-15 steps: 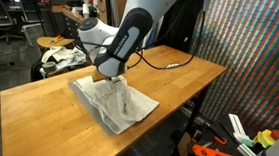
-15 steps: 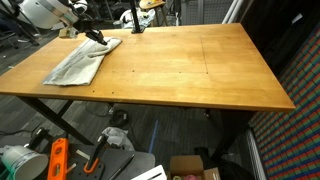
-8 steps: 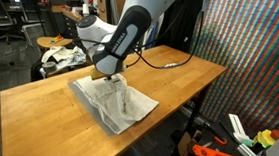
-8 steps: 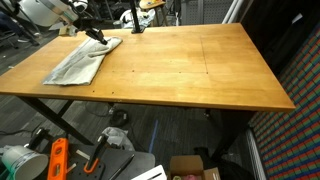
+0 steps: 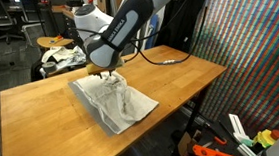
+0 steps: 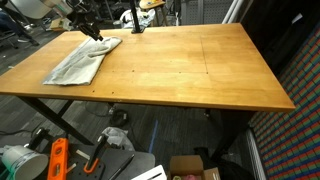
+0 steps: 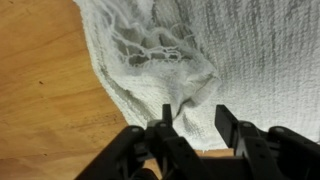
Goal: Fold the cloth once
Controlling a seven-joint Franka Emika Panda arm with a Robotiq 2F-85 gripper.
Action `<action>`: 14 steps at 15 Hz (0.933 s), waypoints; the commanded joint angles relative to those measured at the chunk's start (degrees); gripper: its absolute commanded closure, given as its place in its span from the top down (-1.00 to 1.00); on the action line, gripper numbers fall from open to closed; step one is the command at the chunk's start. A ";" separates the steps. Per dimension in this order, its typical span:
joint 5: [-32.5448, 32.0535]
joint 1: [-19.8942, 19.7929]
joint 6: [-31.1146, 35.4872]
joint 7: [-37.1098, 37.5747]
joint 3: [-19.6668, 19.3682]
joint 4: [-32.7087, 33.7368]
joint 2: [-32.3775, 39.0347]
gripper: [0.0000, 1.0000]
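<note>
Exterior views and wrist view, read from left to right. In an exterior view, behind the far left edge of the light brown wooden table (image 5: 31,102), you see a small white-and-dark fabric bundle (image 5: 58,57). The large thin off-white rectangular cloth (image 5: 116,102) lies rumpled on the tabletop near the middle of its front edge. One corner of it stops short of that edge. Your black two-fingered gripper (image 5: 106,79), on the white-and-black robot arm (image 5: 135,18), hangs just above the cloth's far end, beside a raised ridge of fabric. To the right stands a many-coloured woven panel (image 5: 252,39), right beside the table. In an exterior view from another angle, the cloth (image 6: 80,62) sits at the far left corner of the table (image 6: 200,70), with the gripper (image 6: 97,35) over its far right end; the rest of the tabletop runs bare to the right. In the wrist view, bare wood (image 7: 40,90) fills the left, and the cloth (image 7: 240,50) covers the centre and right, bunched into a crumpled fold near the middle. At the bottom edge the gripper (image 7: 194,118) points down at the fabric. Its fingers (image 7: 225,122) stand parted with a clear gap between them, and they hold nothing; the cloth lies below them on the table.
</note>
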 commanded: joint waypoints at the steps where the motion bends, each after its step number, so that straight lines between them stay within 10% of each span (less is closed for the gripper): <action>1: 1.03 -1.06 0.32 -4.06 2.21 -3.84 -3.72 0.65; 4: -0.86 -0.05 0.96 -3.39 1.61 -5.06 -3.31 1.00; 10: -4.78 0.92 4.52 -1.23 -0.01 -6.50 -2.24 1.00; 11: -5.26 0.97 5.11 -1.03 -0.29 -6.47 -2.03 0.50; 14: -5.54 0.84 6.19 -1.01 -0.74 -6.42 -1.72 0.17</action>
